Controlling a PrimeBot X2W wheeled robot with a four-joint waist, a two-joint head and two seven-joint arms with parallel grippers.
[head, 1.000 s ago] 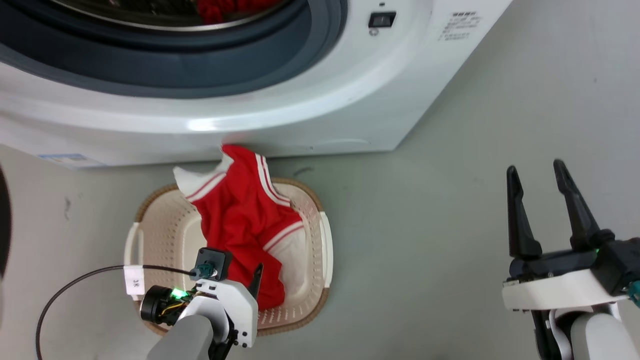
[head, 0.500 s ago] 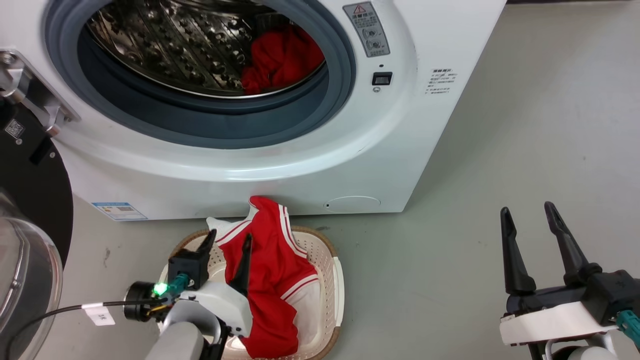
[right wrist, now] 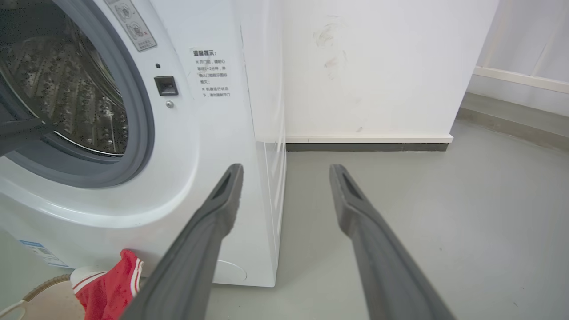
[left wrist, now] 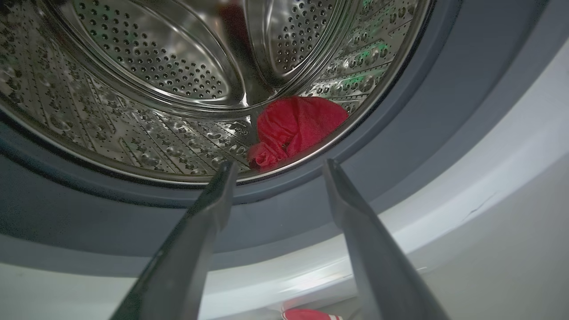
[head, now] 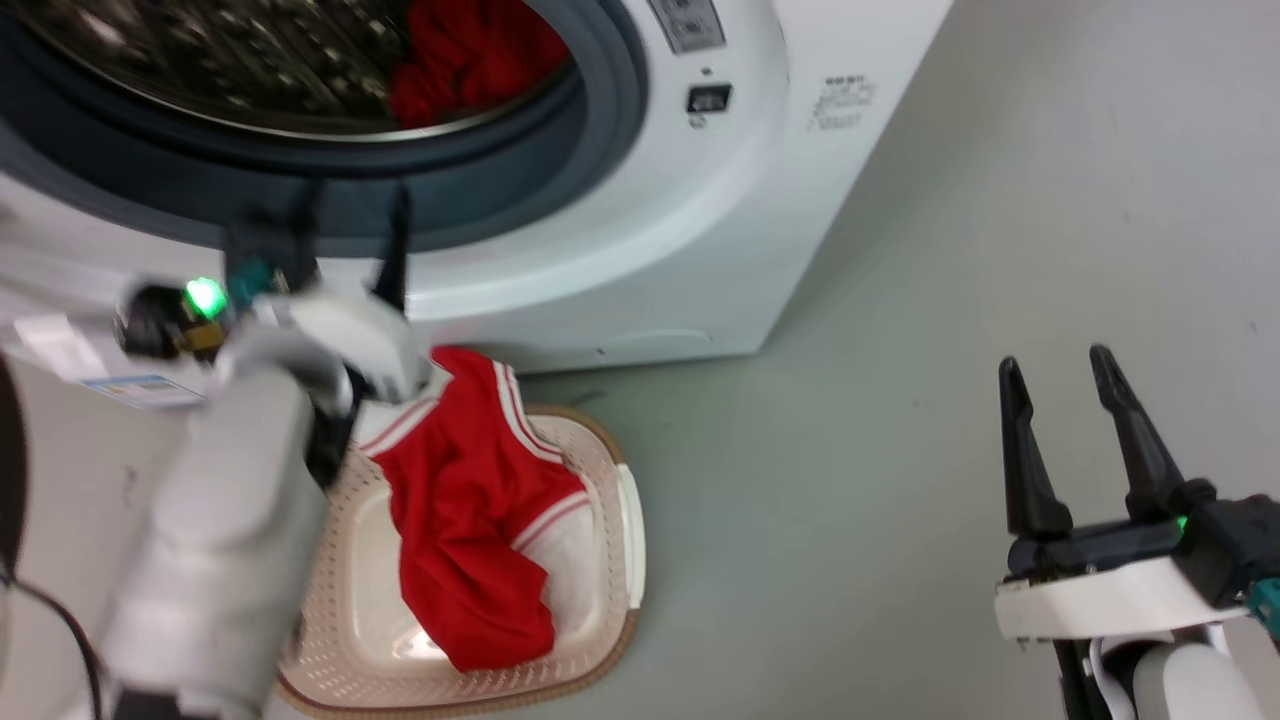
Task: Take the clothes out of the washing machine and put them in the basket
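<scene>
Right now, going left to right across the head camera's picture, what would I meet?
The left gripper → red garment in the drum → black door-lock slot → right gripper.

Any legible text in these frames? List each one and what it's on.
"温馨提示": heading printed on the washing machine front, right of the porthole, in the right wrist view.
Smaller Chinese lines under that heading: too small to read surely.
Grey warning sticker beside the porthole: too small to read.
Blue label low on the machine's front: blurred.
</scene>
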